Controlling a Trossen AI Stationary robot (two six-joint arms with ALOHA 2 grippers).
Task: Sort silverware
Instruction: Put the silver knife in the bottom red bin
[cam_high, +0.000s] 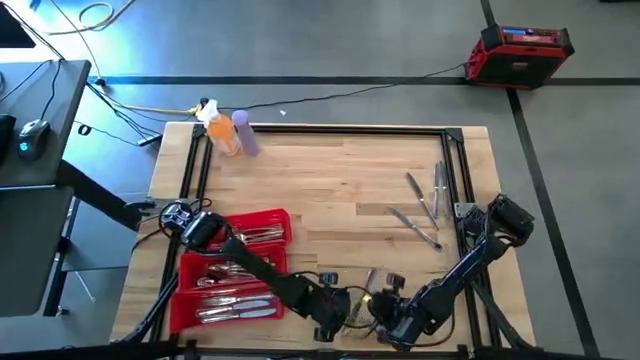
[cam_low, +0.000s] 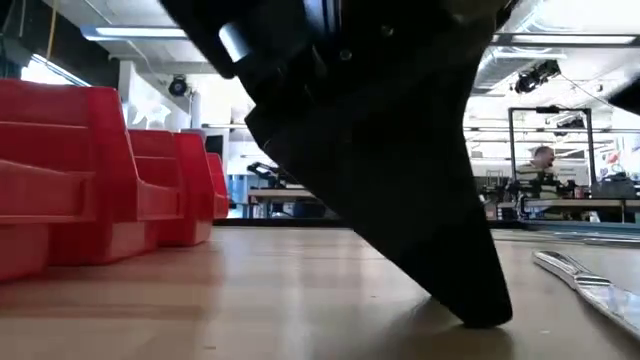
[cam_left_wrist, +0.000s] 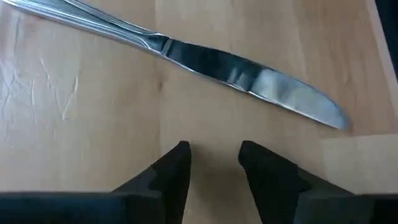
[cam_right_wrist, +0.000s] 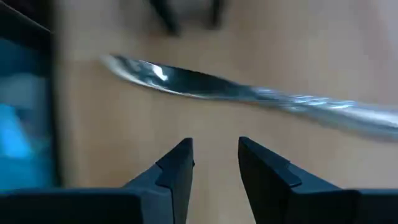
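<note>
wooden desk (cam_high: 330, 190): knife (cam_left_wrist: 249, 71) lain flat near front edge, just ahead of left hand (cam_left_wrist: 214, 163), fingers parted. right hand (cam_right_wrist: 214, 158) likewise parted. pickup judged pending; lowering astride knife needed.

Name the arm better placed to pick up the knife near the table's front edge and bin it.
Left, probably. Both end effectors, left and right, hover open beside the knife, but the left arm sits next to the red tray, so its carry looks shorter.

Right claw (cam_right_wrist: 214, 163) parted, knife (cam_right_wrist: 249, 92) beyond fingertips on table (cam_right_wrist: 186, 118)
</note>
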